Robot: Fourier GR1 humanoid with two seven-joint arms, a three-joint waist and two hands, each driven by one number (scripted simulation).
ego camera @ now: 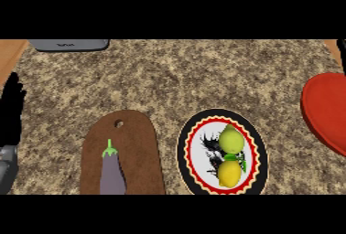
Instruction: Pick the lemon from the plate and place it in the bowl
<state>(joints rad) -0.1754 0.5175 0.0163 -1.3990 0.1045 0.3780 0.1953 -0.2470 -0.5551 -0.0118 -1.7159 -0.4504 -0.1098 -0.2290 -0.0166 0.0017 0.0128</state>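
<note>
Lemon [230,172] on plate [252,138], well right of my left hand [12,107], fingers straight, at left edge; bowl [326,109] far right.

Speckled granite counter [202,73]. Directly on it: brown cutting board [128,151] front-left, patterned plate [196,137] beside it, red bowl [327,109] right edge, grey object [67,44] rear-left.

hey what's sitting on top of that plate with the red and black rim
Two fruits lie on the plate: a greenish-yellow one farther from the robot and a yellow lemon nearer. They cover part of the plate's dark printed design, so its centre cannot be made out.
</note>
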